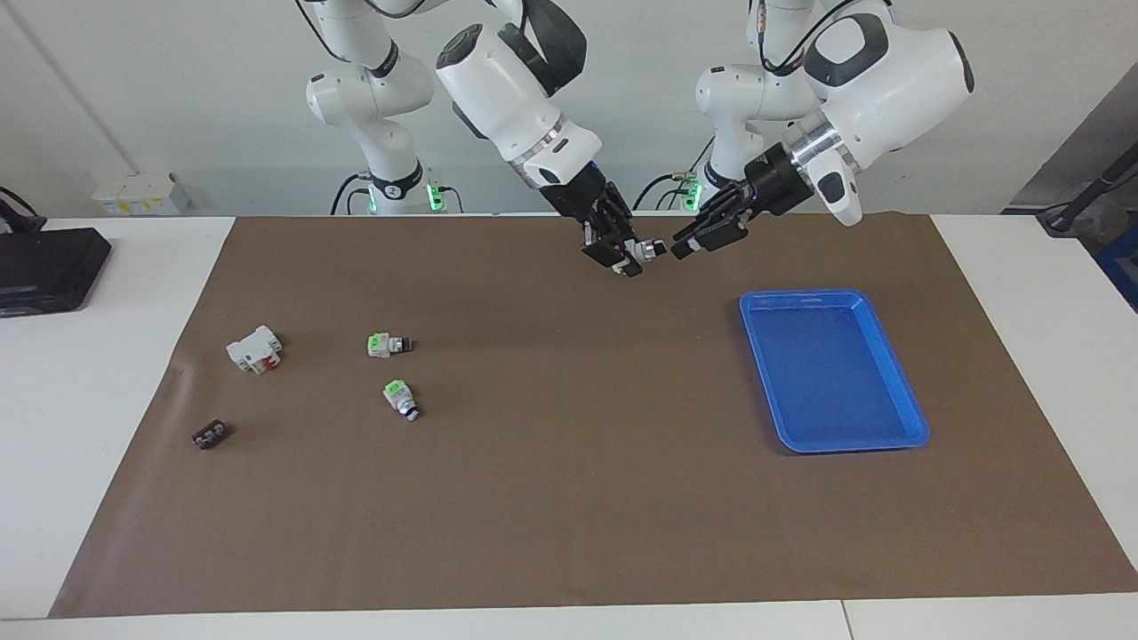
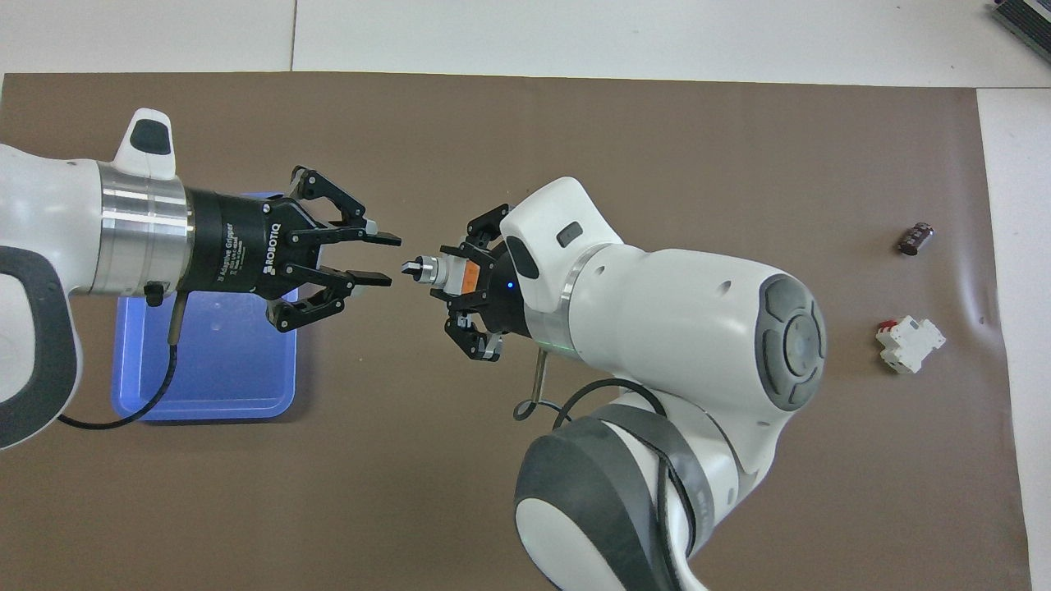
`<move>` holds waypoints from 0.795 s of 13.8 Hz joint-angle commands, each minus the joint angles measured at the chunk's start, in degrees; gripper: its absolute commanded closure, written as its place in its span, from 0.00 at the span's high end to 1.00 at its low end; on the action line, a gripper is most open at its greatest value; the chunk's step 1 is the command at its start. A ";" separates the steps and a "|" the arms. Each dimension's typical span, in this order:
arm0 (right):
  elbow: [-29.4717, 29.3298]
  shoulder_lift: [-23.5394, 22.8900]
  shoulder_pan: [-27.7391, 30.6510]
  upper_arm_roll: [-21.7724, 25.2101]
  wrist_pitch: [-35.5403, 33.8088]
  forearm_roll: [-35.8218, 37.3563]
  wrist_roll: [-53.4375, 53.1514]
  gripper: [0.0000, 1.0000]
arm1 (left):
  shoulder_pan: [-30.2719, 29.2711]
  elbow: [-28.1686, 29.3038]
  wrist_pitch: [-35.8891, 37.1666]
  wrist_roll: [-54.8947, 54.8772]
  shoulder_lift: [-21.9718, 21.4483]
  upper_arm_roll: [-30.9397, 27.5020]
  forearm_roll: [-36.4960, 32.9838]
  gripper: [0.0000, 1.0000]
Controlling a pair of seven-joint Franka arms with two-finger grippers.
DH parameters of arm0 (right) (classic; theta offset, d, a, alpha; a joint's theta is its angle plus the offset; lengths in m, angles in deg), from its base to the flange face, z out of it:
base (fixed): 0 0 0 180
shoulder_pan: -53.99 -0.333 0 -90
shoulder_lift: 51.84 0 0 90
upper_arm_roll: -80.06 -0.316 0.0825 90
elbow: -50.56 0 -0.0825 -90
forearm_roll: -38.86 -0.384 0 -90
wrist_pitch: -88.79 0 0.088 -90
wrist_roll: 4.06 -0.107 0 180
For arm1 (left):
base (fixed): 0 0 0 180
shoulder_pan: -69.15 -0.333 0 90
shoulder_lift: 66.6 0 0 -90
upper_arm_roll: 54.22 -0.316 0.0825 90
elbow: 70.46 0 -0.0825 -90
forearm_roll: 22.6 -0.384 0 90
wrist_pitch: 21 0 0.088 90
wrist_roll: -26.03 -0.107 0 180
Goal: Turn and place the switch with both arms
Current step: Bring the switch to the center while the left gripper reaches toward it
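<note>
Over the mat: one switch point(image 2: 450, 274) in right gripper point(image 2: 456, 287)'s grip, left gripper point(image 2: 380, 258) agape, two green-capped switches point(image 1: 388, 344) below.

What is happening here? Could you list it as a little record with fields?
Held item: the switch, up in the air, knob end toward the left gripper
Holder: right gripper, fingers shut on it
Left gripper: open, close to the knob, not touching
Blue tray: holds nothing
On the mat: two green-capped switches, white block

Counter point(image 1: 116, 427): white, with seams near its front edge.
Mat point(image 1: 569, 516): brown, covering most of the counter.
Wall point(image 1: 178, 89): plain white.
Light: even, soft shadows.
</note>
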 commanded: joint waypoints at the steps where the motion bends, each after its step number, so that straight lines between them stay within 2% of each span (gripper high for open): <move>1: 0.86 0.97 0.14 0.00 0.55 1.06 -1.62 0.00 | 1.00 3.76 -0.62 2.95 -2.94 -0.50 0.11 0.40; 4: 0.86 0.97 0.14 0.01 0.55 1.06 -1.62 0.00 | 1.09 3.58 -1.24 4.19 -2.94 -0.15 0.11 0.41; 8: 0.86 0.97 0.14 0.00 0.55 1.06 -1.62 0.00 | 3.45 3.85 -7.29 6.21 -2.76 -0.06 0.11 0.41; 11: 0.86 0.97 0.14 0.01 0.64 1.06 -1.62 0.00 | 3.46 4.20 -7.39 5.86 -2.85 -0.06 0.11 0.40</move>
